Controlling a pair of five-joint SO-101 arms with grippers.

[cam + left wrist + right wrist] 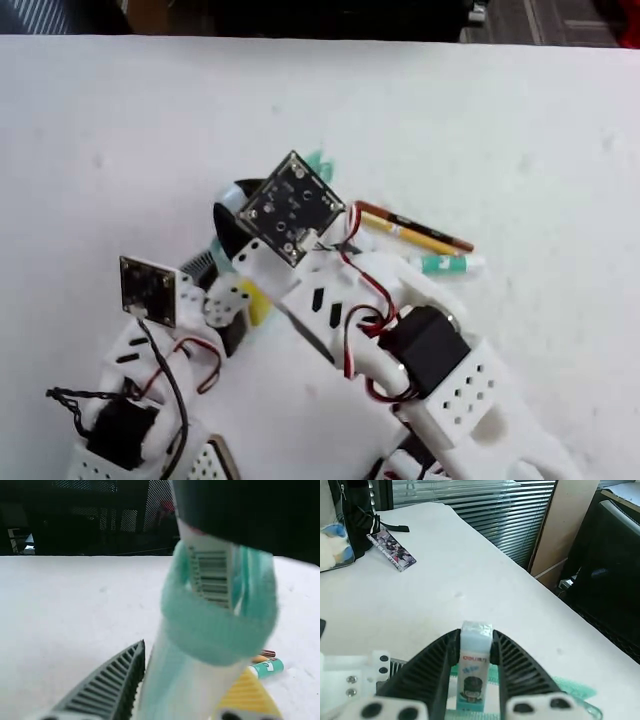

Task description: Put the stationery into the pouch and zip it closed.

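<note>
Pouch (215, 630) between left tool (195, 660) fingers. Eraser (472, 675) between right tool (476, 636) fingers, directly above pouch. Two pencils (415, 228) on table (120, 120), right of pouch, side by side. Marker (452, 263) just beside pencils, on side nearer arms.

A black bag (355, 515) sits on the table (470, 590)

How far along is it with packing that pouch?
Early. Nothing is visibly packed yet. In hand: the right gripper clamps the eraser over the pouch, which the left gripper holds between its fingers. Still to do: two pencils and a green-capped stick lie on the table, then the zipping.
</note>
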